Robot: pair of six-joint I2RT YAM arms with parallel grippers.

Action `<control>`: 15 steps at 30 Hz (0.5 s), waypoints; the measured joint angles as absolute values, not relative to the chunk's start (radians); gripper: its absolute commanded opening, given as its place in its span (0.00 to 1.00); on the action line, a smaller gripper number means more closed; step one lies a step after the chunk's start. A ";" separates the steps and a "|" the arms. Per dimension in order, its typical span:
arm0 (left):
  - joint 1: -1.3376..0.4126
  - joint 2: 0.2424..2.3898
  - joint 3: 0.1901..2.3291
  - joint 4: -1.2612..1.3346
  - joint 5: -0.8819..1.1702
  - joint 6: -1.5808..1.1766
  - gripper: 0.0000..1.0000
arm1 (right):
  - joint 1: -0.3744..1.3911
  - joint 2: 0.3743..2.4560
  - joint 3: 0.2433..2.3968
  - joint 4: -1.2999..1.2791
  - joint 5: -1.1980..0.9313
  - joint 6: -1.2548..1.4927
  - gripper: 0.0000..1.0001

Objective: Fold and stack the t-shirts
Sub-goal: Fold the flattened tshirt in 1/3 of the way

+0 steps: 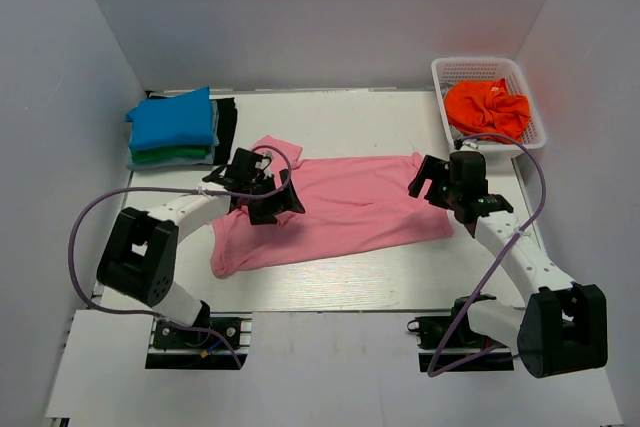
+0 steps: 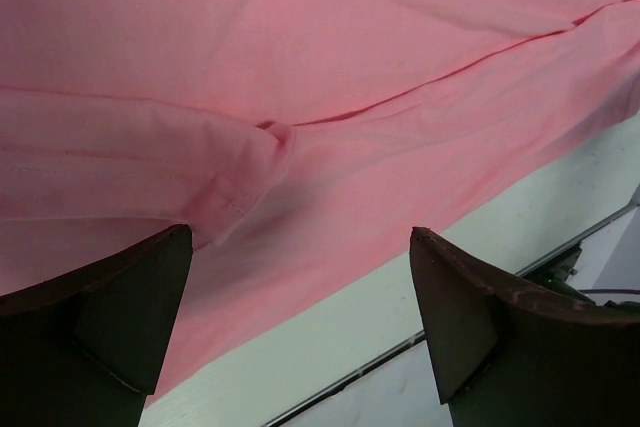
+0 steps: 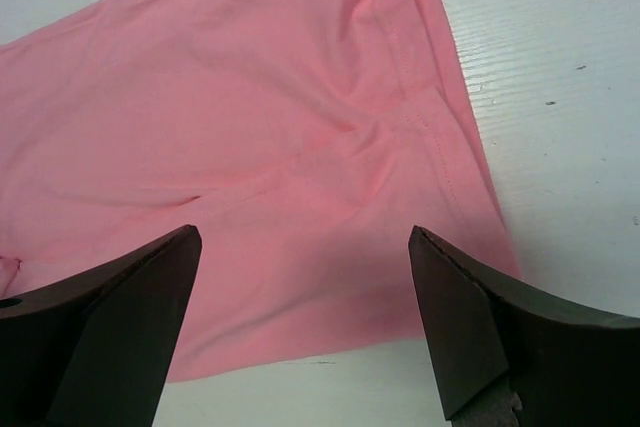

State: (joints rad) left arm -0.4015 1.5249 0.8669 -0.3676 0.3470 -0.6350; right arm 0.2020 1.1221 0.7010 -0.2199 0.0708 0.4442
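Pink t-shirt (image 1: pixel 345 209) looks soft and floppy, I'd grab its 9 and 3 o'clock edges, left gripper (image 1: pixel 272 197) and right gripper (image 1: pixel 430 183) both gaping empty.

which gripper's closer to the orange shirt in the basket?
Right. The right gripper hovers over the pink shirt's right end, just short of the orange shirt; the left gripper is over its left end.
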 measured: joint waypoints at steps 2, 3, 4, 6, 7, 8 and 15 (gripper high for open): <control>-0.406 1.541 0.867 -0.373 0.344 -0.632 1.00 | 0.200 1.122 0.706 -0.229 0.084 0.444 0.90; -0.410 1.547 0.867 -0.377 0.340 -0.630 1.00 | 0.198 1.122 0.706 -0.231 0.089 0.444 0.90; -0.414 1.553 0.869 -0.385 0.336 -0.628 1.00 | 0.197 1.122 0.706 -0.233 0.094 0.444 0.90; -0.423 1.567 0.876 -0.397 0.326 -0.627 1.00 | 0.196 1.122 0.707 -0.238 0.103 0.444 0.90; -0.429 1.579 0.883 -0.400 0.322 -0.626 1.00 | 0.196 1.122 0.707 -0.238 0.107 0.444 0.90; -0.431 1.589 0.890 -0.402 0.320 -0.625 1.00 | 0.196 1.123 0.707 -0.238 0.110 0.444 0.90; -0.437 1.652 0.944 -0.418 0.248 -0.628 0.61 | 0.190 1.127 0.707 -0.241 0.118 0.444 0.90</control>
